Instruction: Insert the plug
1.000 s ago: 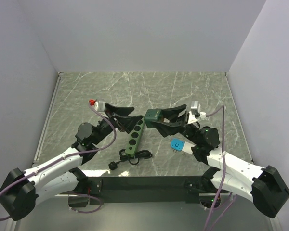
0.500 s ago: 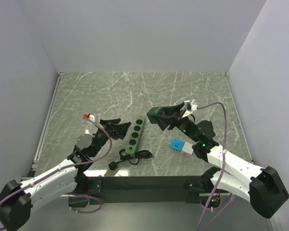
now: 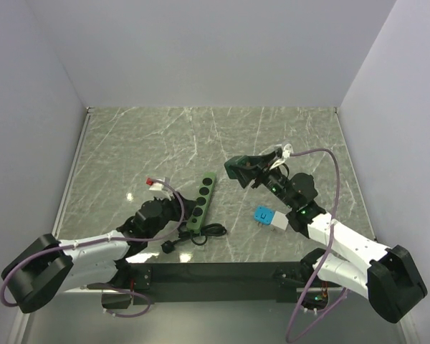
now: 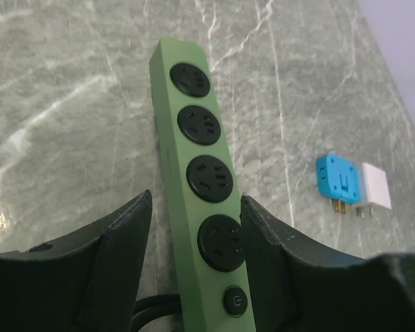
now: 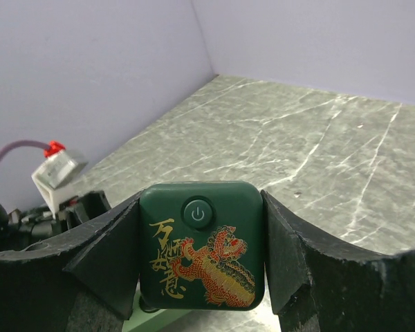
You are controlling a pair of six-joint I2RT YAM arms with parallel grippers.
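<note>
Right claw (image 5: 202, 207) grasps the plug (image 5: 202, 266) aloft; the power strip (image 4: 194, 117) lies at its 7 o'clock, long axis 1-to-7. Left claw (image 4: 194, 204) nears its switch end; whether clenched, I cannot tell.

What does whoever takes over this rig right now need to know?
Left end effector: open, nearing the switch end of the strip, not clamped on it.
Right end effector: shut on the plug, held in the air near the strip's far end.
Done: plug picked up.
Left: steady the strip, then push the plug into one of the four empty sockets.
</note>
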